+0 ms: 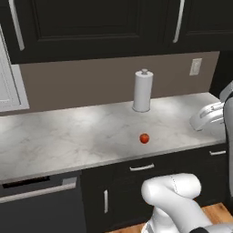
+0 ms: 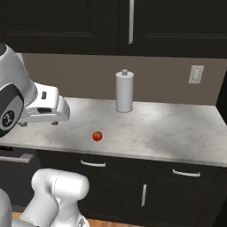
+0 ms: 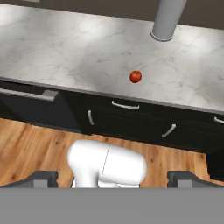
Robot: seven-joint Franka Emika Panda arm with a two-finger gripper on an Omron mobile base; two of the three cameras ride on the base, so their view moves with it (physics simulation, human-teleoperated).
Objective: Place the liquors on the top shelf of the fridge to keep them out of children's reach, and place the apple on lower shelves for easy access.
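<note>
The apple [image 1: 144, 138] [image 2: 97, 136] [image 3: 136, 76], small, round and red, lies on the marble counter [image 1: 68, 132] near its front edge. My gripper [image 3: 113, 178] hangs open and empty above the floor in front of the cabinets, well back from the apple, with its fingertips [image 3: 43, 177] far apart. The white hand [image 2: 44, 108] sits level with the counter in the base views, to the apple's left in the right base view. The liquors, the fridge, its top shelf and its lower shelves are out of view.
A white paper towel roll [image 1: 143, 91] [image 2: 124, 91] stands at the back of the counter by the wall. Black drawers and cabinet doors with silver handles [image 3: 125, 105] run below, with a dishwasher front [image 1: 41, 200] at the left. Dark upper cabinets hang overhead.
</note>
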